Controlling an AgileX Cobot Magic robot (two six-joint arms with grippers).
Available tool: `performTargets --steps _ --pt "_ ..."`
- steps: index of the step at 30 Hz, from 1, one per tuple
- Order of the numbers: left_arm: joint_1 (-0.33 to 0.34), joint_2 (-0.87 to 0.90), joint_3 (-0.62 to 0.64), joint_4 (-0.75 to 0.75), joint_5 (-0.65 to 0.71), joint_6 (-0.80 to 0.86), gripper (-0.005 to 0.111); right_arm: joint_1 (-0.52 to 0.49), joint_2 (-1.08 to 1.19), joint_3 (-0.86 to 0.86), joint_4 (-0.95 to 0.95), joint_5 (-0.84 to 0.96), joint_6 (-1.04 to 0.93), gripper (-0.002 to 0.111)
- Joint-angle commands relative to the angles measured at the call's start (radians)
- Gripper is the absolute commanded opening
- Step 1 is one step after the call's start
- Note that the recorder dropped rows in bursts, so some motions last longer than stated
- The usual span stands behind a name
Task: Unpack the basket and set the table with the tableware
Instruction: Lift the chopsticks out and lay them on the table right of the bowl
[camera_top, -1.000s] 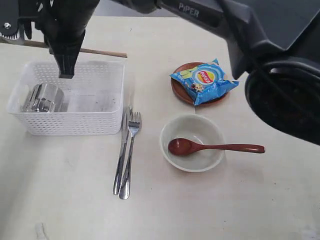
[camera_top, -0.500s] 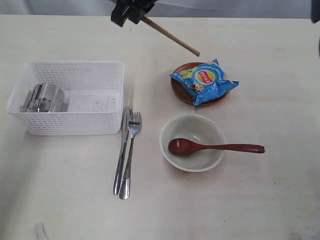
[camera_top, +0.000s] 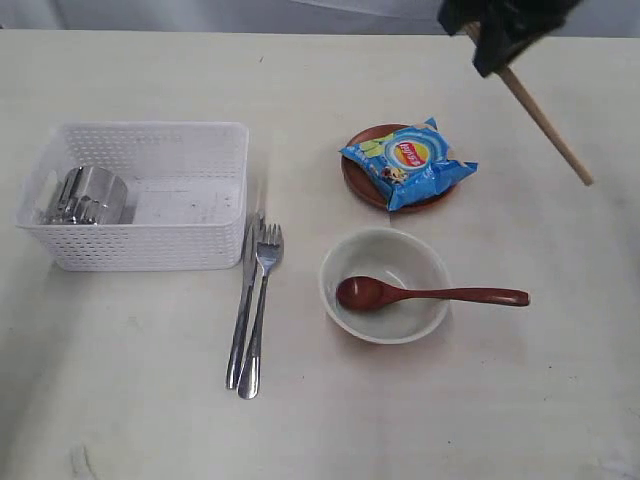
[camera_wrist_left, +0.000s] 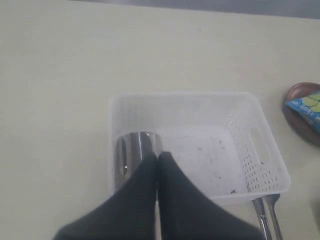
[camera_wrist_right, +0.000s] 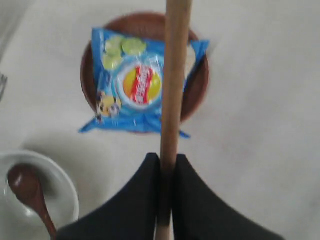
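Thin pale-brown wooden chopsticks: v. light, stiff, smooth & round, so prob. apt to swivel or slip in a pinch. Read as one rod in both views; can't tell if the pair sits aligned. Best hold would be nr mid-length for balance. Actual grip is nr mid-length, and one free end slants down, up in the air above the pale cream counter, to the right of the round brown plate w/ blue chip bag.

The right claw is narrow, almost closed, pads clamped either side of the chopsticks.

The left claw is fully closed, holds nothing, and hangs back, pointing toward the white perforated plastic basket and the small steel cup at one end inside. Doesn't look to be touching it.
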Motion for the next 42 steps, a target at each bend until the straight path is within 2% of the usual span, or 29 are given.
performTargets --steps 1,6,15,19,25,27,29,30,31,35,42 --pt "-0.001 -0.002 0.008 -0.018 -0.014 0.001 0.000 -0.108 -0.101 0.212 0.022 -0.028 0.003 0.000" --pt "-0.001 -0.002 0.010 -0.017 -0.014 0.001 0.000 -0.200 -0.138 0.424 0.085 -0.103 0.010 0.000" --pt "-0.001 -0.002 0.026 -0.017 -0.012 0.001 0.000 -0.201 -0.138 0.685 0.131 -0.406 0.019 0.000" --pt "-0.001 -0.002 0.041 -0.040 -0.028 0.001 0.000 -0.201 -0.138 0.717 0.133 -0.482 0.022 0.000" --pt "-0.001 -0.002 0.041 -0.040 -0.037 0.001 0.000 -0.201 -0.108 0.717 0.135 -0.494 0.038 0.000" --pt "-0.001 -0.002 0.041 -0.040 -0.037 0.001 0.000 -0.201 -0.071 0.717 0.138 -0.494 0.038 0.005" --pt "-0.001 -0.002 0.041 -0.040 -0.037 0.001 0.000 -0.201 -0.044 0.717 0.145 -0.494 0.040 0.024" --pt "-0.001 -0.002 0.041 -0.040 -0.037 0.001 0.000 -0.201 -0.037 0.717 0.145 -0.501 0.040 0.039" --pt "-0.001 -0.002 0.041 -0.040 -0.037 0.001 0.000 -0.201 -0.035 0.717 0.145 -0.501 0.040 0.044" --pt "-0.001 -0.002 0.041 -0.040 -0.042 0.001 0.000 -0.201 -0.035 0.705 0.145 -0.500 0.040 0.044" --pt "-0.001 -0.002 0.041 -0.040 -0.042 0.001 0.000 -0.206 -0.042 0.614 0.129 -0.362 0.046 0.044"
